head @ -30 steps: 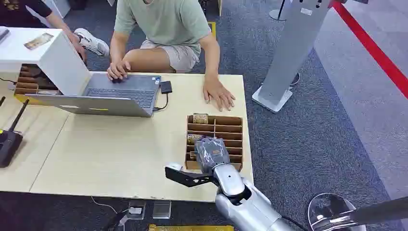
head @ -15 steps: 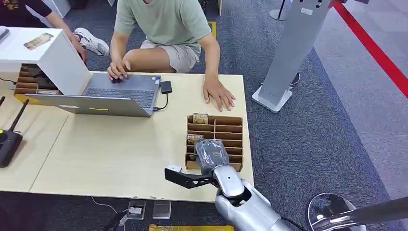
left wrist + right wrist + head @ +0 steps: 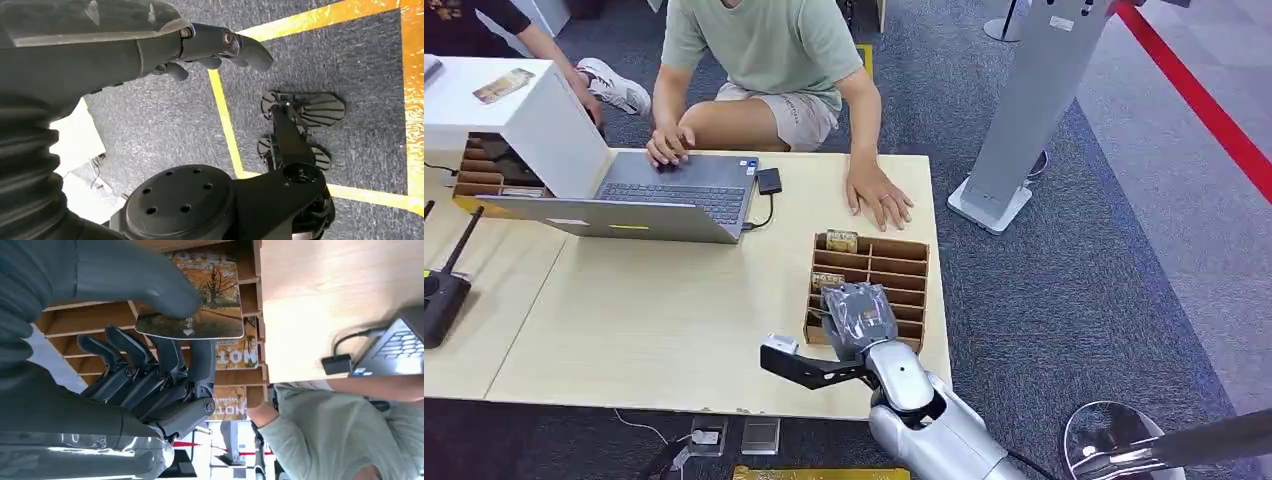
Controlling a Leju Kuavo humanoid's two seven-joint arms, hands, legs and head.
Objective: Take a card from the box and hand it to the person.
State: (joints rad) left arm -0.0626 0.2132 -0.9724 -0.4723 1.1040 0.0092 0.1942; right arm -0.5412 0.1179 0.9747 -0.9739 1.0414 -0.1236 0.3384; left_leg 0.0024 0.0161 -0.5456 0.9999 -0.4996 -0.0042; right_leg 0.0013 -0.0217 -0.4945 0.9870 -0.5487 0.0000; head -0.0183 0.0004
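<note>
A brown cardboard box [image 3: 894, 250] with divider slots stands near the table's right edge. My right hand [image 3: 859, 315] hovers over its near half. In the right wrist view this hand [image 3: 150, 355] pinches a card [image 3: 210, 305] printed with an autumn tree between the thumb on top and the fingers beneath, just above the slots. Other cards [image 3: 841, 242] stand in the far slots [image 3: 240, 352]. The person in a green shirt sits across the table, one hand [image 3: 879, 195] flat on the tabletop beyond the box. My left hand [image 3: 210, 45] hangs over the floor, fingers loosely apart, holding nothing.
An open laptop [image 3: 664, 195] lies left of the box with the person's other hand on it. A white box [image 3: 534, 110] and a black router [image 3: 439, 300] sit at the far left. A grey stand [image 3: 1024, 120] rises right of the table.
My right hand has shifted slightly left and away from me over the box. The box's near end has slid a little to the left.
</note>
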